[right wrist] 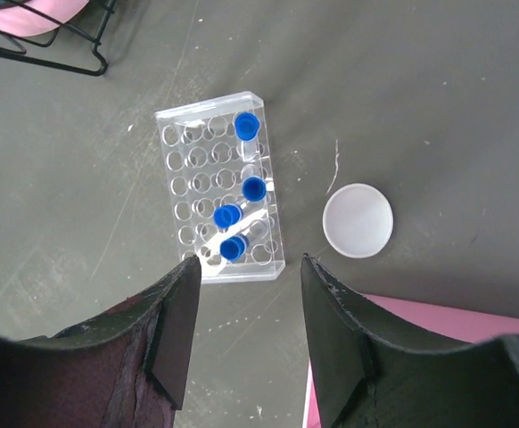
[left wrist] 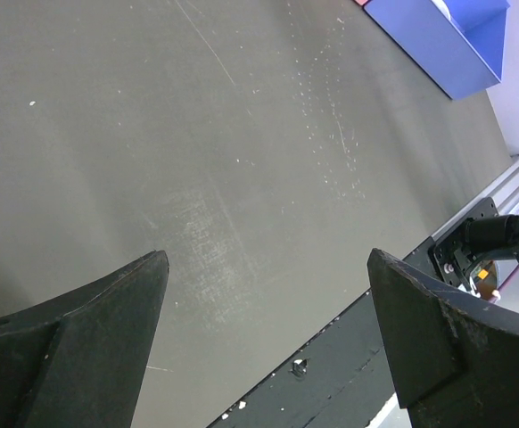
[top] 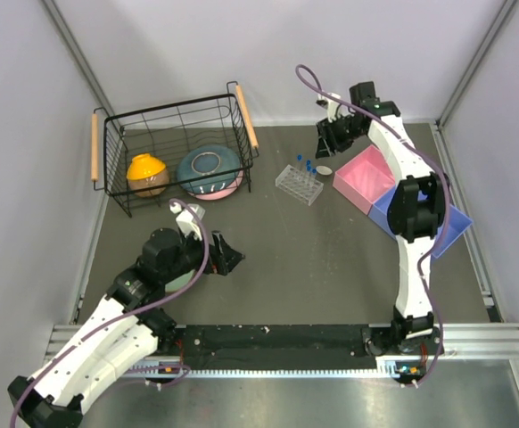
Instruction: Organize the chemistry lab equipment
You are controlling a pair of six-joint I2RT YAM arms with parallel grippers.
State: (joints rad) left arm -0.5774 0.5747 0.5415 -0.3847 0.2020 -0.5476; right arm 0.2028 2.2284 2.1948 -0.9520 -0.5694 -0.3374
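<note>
A clear rectangular tube rack (top: 299,184) stands on the mat mid-table; in the right wrist view (right wrist: 220,190) it holds several blue-capped tubes (right wrist: 254,189). A tiny white round cup (right wrist: 358,219) lies just right of the rack, also seen from above (top: 325,169). My right gripper (right wrist: 246,267) hangs open and empty above the mat, just behind the rack; in the top view (top: 324,143) it is at the back. My left gripper (left wrist: 268,267) is open and empty over bare mat; in the top view (top: 226,256) it is front left. No pipettes show.
A black wire basket (top: 175,152) at back left holds an orange bowl (top: 147,173) and a blue bowl (top: 210,168). A pink tray (top: 363,177) and a blue tray (top: 451,227) sit at right. A green bowl (top: 181,279) lies under my left arm.
</note>
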